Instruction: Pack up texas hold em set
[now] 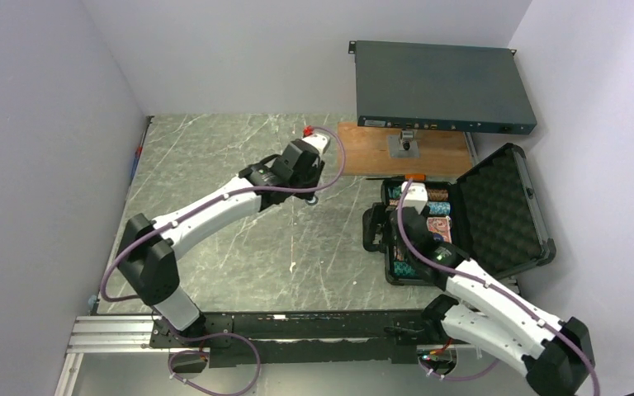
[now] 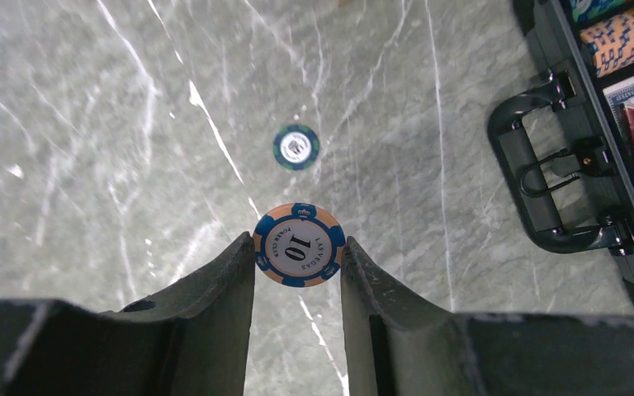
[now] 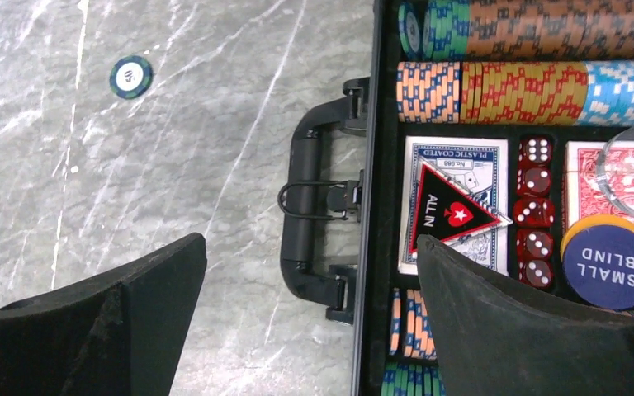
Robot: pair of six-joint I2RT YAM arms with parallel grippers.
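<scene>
Left gripper (image 2: 298, 246) pinches orange-blue chip (image 2: 300, 256); right gripper (image 3: 311, 247) spread wide above case (image 3: 382, 107).

From above, the case (image 1: 495, 206) interior is being partly hidden by the right arm (image 1: 479, 289), its chips (image 1: 437, 195) being shown too small to read. In the right wrist view, a clear disc (image 3: 627, 157) is being cropped by the edge.

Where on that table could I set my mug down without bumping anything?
The marble table is bare from the left wall to the case's handle, except one loose chip and the left arm hanging above. The right side is crowded: open case, wooden board, grey box.
</scene>
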